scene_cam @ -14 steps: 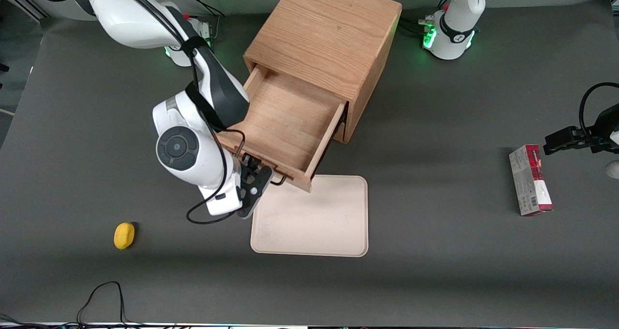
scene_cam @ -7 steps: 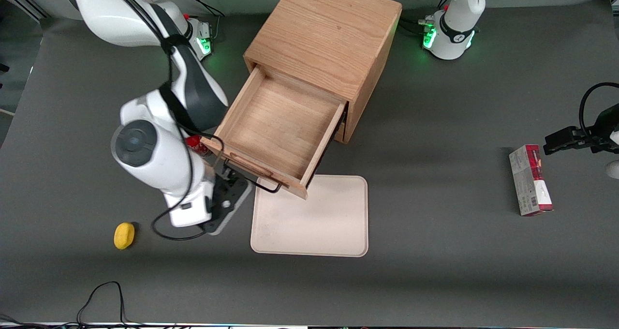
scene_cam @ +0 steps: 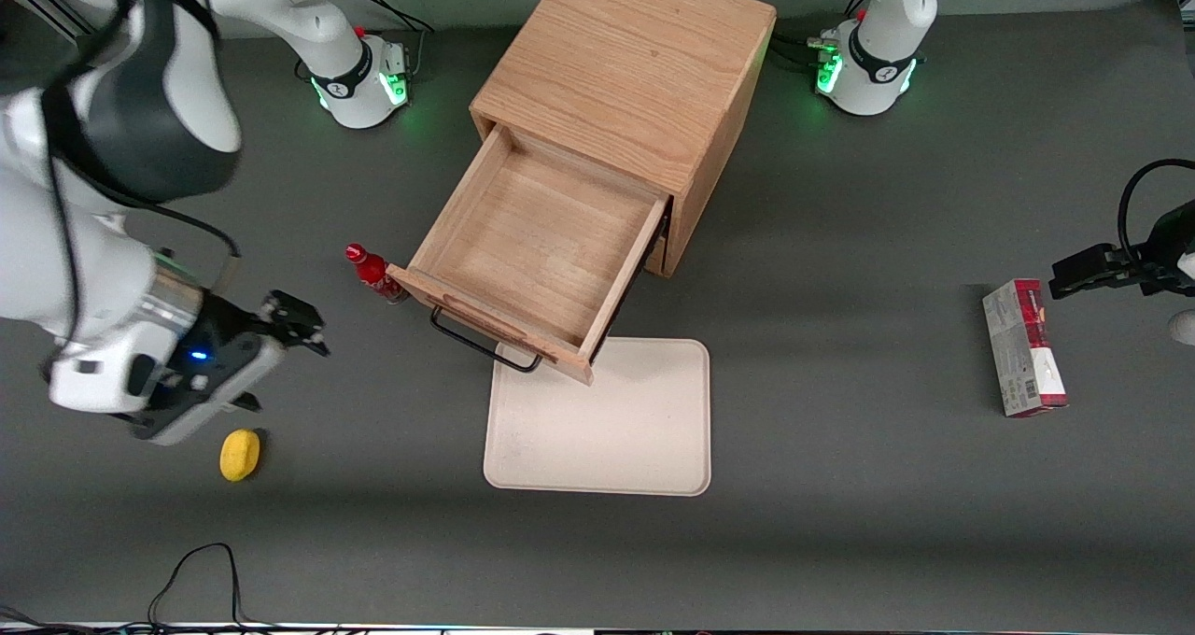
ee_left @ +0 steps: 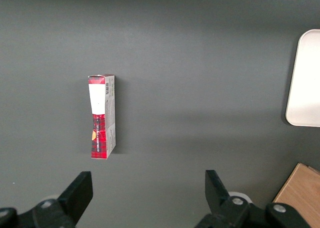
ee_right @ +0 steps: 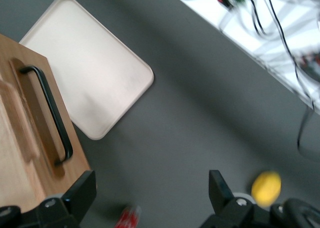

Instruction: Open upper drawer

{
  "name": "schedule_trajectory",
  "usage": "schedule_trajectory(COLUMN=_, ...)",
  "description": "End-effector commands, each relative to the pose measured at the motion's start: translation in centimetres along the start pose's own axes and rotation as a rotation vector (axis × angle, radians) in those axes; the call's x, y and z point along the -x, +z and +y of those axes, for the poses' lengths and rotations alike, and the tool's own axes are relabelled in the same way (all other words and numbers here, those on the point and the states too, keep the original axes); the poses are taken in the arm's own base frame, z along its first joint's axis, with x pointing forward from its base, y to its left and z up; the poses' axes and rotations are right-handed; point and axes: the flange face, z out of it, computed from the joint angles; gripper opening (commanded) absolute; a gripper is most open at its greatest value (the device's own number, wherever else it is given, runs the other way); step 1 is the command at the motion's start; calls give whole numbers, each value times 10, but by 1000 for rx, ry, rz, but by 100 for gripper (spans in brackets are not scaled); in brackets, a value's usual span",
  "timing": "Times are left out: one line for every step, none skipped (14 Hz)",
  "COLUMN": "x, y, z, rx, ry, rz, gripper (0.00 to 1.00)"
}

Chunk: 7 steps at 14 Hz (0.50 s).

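Upper drawer (scene_cam: 546,247): pulled out of cabinet (scene_cam: 630,75), handle (scene_cam: 484,340) free. Gripper (scene_cam: 297,322): fingers wide apart, empty, well apart from drawer, toward working arm's end.

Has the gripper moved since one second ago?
Yes. The open gripper left the upper drawer handle, going toward the working arm's end, near the lemon.

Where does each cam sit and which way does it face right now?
Front view: high up, looking down on the table; shows the upper drawer pulled out, the right arm's claw open and apart from it, and both arm bases.
Right wrist view: on the working arm, facing down at drawer front, tray and lemon; own fingers show.
Left wrist view: on the parked arm, facing down at a red box.
All views share the tray.
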Motion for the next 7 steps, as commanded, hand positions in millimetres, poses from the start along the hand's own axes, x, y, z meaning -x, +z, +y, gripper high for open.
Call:
schedule_trajectory(x=66, y=-12, z=10, rx=-19, ry=249, rz=-47, gripper=100)
schedule_trajectory(x=88, y=-24, z=15, rx=8, ry=373, rz=-57, gripper=100)
schedule_trajectory(x=101, y=-31, z=9, rx=4, ry=428, rz=-63, gripper=100)
schedule_trajectory(x=122, y=-35, z=15, rx=-14, ry=464, rz=-79, gripper=100)
schedule_trajectory(x=137, y=-42, z=11, rx=-22, ry=469, rz=-83, gripper=100)
schedule_trajectory(x=153, y=-47, z=10, rx=-16, ry=480, rz=-94, gripper=100)
schedule_trajectory(x=164, y=-52, z=9, rx=18, ry=490, rz=-118, gripper=100)
